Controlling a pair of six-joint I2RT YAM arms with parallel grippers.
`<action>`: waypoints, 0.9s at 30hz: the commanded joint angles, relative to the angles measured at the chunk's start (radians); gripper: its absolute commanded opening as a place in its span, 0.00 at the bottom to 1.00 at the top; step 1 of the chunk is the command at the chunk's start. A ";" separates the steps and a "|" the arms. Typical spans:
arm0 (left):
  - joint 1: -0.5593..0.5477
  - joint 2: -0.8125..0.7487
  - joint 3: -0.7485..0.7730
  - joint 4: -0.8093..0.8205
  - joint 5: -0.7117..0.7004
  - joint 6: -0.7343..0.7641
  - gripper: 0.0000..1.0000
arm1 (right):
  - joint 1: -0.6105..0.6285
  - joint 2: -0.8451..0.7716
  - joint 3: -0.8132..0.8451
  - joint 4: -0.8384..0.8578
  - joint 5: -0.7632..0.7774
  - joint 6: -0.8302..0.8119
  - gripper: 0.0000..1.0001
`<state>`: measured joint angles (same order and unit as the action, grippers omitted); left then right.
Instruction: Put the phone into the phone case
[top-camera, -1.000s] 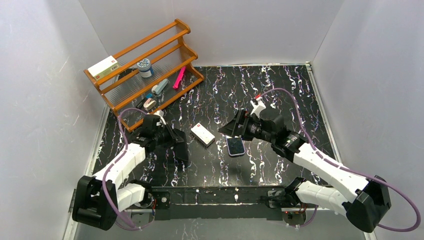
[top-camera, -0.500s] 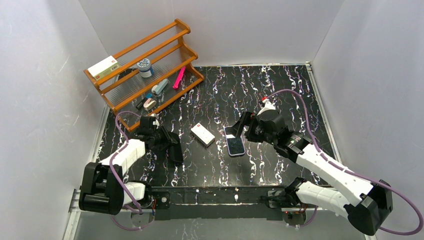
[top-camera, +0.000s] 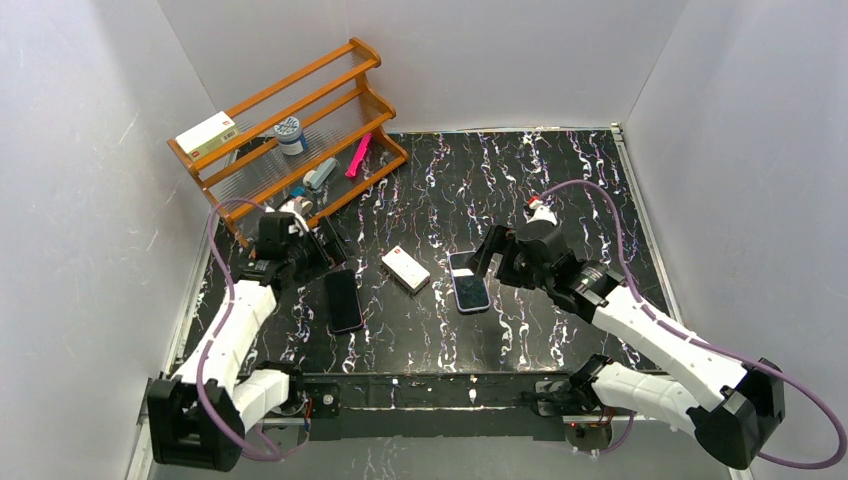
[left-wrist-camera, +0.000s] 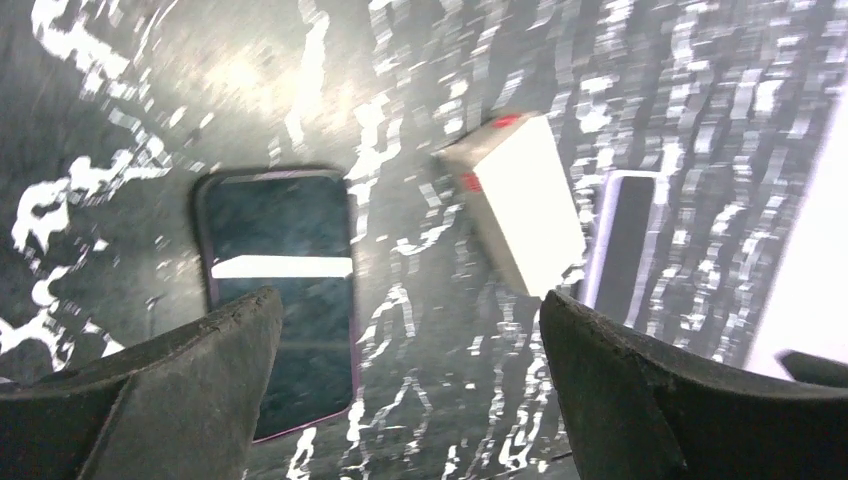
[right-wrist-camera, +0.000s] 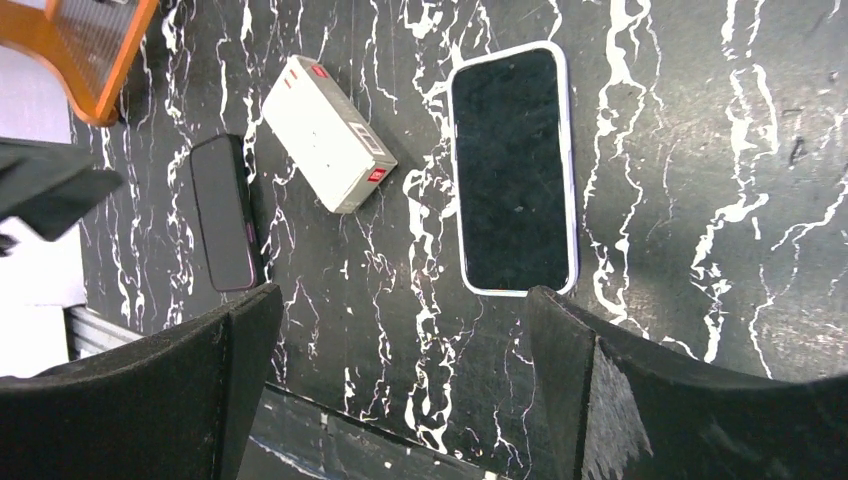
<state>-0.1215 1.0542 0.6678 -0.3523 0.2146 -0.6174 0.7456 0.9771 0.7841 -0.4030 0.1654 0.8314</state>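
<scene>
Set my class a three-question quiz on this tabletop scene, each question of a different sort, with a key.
1. True or false: the left gripper is holding the dark phone.
2. What lies on the table between the dark phone and the white-rimmed slab? A) nothing B) white box C) a cup
3. Fill in: the right gripper hangs by the white-rimmed slab with its jaws ___.
Key: 1 false, the phone lies free on the table; 2 B; 3 open.
</scene>
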 joint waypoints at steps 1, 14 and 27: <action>0.000 -0.098 0.122 -0.055 0.136 0.056 0.98 | -0.005 -0.050 0.079 -0.060 0.091 0.000 0.99; 0.000 -0.195 0.351 -0.075 0.357 0.079 0.98 | -0.004 -0.122 0.245 -0.117 0.112 -0.044 0.99; 0.000 -0.195 0.395 -0.071 0.362 0.020 0.98 | -0.004 -0.155 0.303 -0.088 0.110 -0.063 0.99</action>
<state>-0.1215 0.8677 1.0492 -0.4061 0.5495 -0.5827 0.7456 0.8394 1.0542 -0.5259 0.2596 0.7887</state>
